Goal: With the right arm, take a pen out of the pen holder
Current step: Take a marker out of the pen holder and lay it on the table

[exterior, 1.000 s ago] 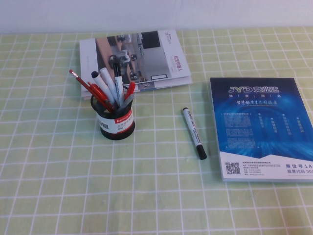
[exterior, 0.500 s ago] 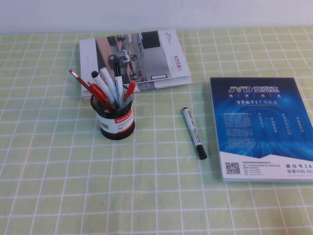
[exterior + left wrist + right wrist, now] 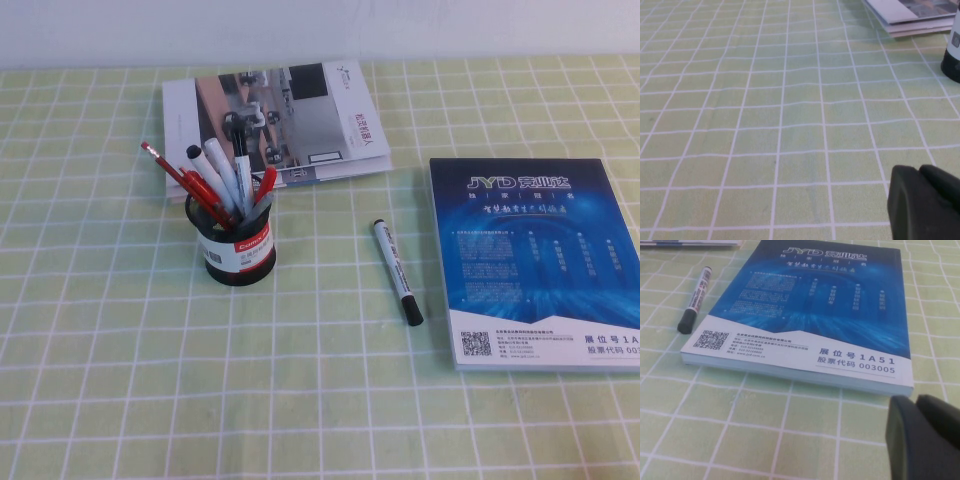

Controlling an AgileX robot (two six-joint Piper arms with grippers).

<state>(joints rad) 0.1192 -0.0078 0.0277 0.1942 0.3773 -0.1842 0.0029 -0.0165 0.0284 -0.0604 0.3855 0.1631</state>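
A black pen holder (image 3: 238, 252) with a red and white label stands left of centre on the green checked cloth, holding several red and white pens (image 3: 222, 180). One black-capped white marker (image 3: 398, 271) lies flat on the cloth, between the holder and a blue booklet; the right wrist view also shows this marker (image 3: 694, 300). Neither arm shows in the high view. My right gripper (image 3: 916, 401) hovers low over the cloth at the booklet's near edge, shut and holding nothing. My left gripper (image 3: 920, 171) sits low over bare cloth, shut and holding nothing, with the holder's base (image 3: 954, 55) far ahead of it.
A thick blue booklet (image 3: 535, 258) lies at the right, seen close in the right wrist view (image 3: 815, 310). A stack of magazines (image 3: 275, 120) lies behind the pen holder, and its corner (image 3: 912, 15) shows in the left wrist view. A white wall bounds the far edge.
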